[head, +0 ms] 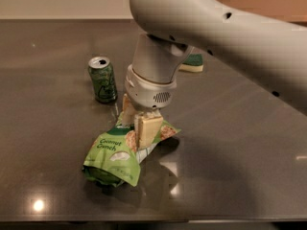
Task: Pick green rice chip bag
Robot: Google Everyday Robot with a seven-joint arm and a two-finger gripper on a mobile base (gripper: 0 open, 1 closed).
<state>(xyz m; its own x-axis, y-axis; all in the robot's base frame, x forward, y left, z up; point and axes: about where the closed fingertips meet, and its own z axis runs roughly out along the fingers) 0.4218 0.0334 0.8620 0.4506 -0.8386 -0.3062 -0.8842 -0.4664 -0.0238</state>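
Single-arm grasp on a dark table [249,143]. The green rice chip bag [112,159] lies buckled near the table's front edge, its "Coconut Crunch" panel facing up and its upper end under the wrist. The gripper [135,134] stands upright over that end, its two pale fingers [146,128] drawn in on the pouch's top, one in front and one behind, with film bunched between them. The pouch is judged light, crinkly and slippery, and its contents brittle; the flat upper seam offers the firmest hold, whereas the puffed lower body would likely collapse or crush. The bag looks sealed, so its contents are unseen. A green soda can [102,79] stands upright just behind; its contents cannot be told. A green-and-yellow sponge [193,63] lies farther back.
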